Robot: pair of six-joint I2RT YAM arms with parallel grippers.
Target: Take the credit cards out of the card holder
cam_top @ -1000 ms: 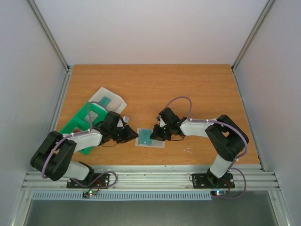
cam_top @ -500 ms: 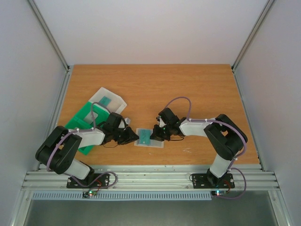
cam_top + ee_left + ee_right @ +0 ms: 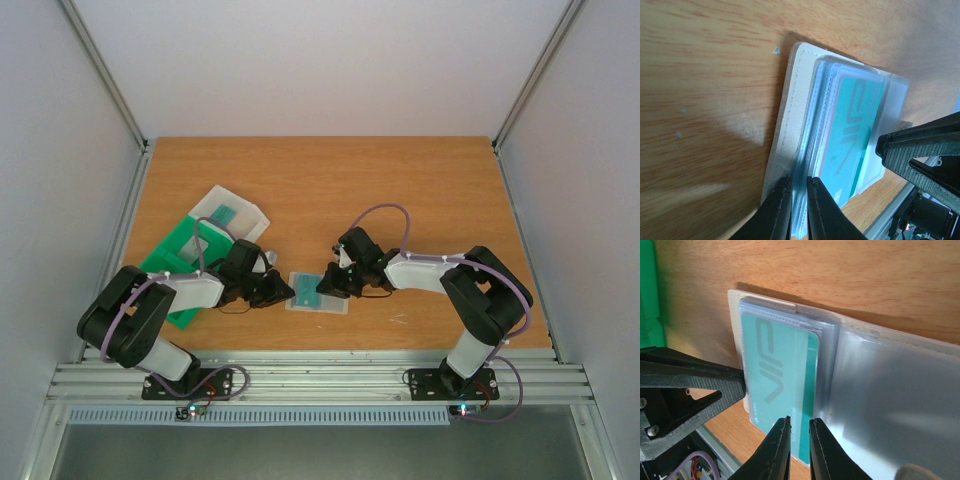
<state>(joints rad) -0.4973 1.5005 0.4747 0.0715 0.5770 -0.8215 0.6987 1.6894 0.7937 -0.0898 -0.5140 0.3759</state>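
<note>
At the tips of the left pincer (image 3: 800,181): closed to a thin slit, clamping the near edge of the card holder (image 3: 790,115), which lies open and flat on the table (image 3: 705,100). Just beyond those tips, lying in the clear pockets, the teal card (image 3: 855,130); not possible to tell about other cards under it. Opposite, at the far side of the holder, the right pincer (image 3: 799,421): also nearly closed, apparently nipping the edge of that teal card nearest to it; hard to say whether on the card alone or on the pocket film too. Probably the pulling-out step for this card. To do it well: hold the left grip firm and low, so as not to lift the holder; draw the right pincer straight back along the pocket, away from the left one, slowly and level; avoid twisting, likely to jam the card in the film; in case of dragging the holder along, stop and grip again. Farther off, behind the left pincer, the green tray (image 3: 170,262) and the clear box (image 3: 232,212), not needed for now.
</note>
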